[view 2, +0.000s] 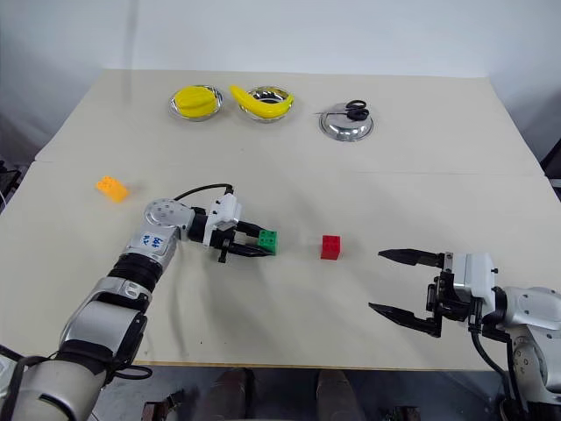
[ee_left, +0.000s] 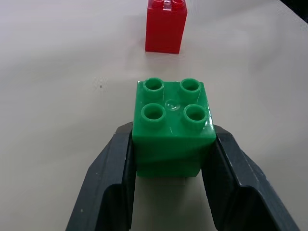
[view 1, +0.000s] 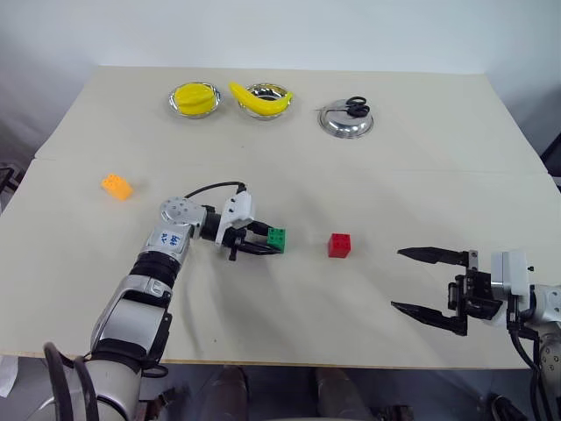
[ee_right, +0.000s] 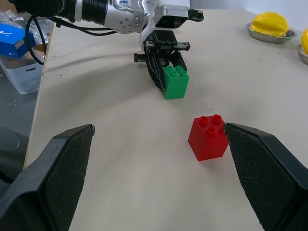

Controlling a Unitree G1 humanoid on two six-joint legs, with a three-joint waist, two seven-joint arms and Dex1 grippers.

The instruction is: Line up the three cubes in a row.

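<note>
My left gripper point(view 1: 266, 243) is shut on the green cube point(view 1: 277, 239), its black fingers point(ee_left: 108, 185) pressing the cube's two sides, studs up, just above or on the table near its middle. The red cube point(view 1: 339, 245) stands on the table a short way to the right of the green one point(ee_left: 166, 26). The orange cube point(view 1: 116, 186) lies far off on the left side of the table. My right gripper point(view 1: 419, 281) hangs open at the front right, level, pointing left towards the red cube point(ee_right: 208, 137), with nothing between its fingers.
Three steel bowls stand along the far edge: one with a yellow fruit point(view 1: 195, 96), one with a banana point(view 1: 261, 100), one with black scissors point(view 1: 345, 116). A seam crosses the table point(view 1: 394, 193) between the bowls and the cubes.
</note>
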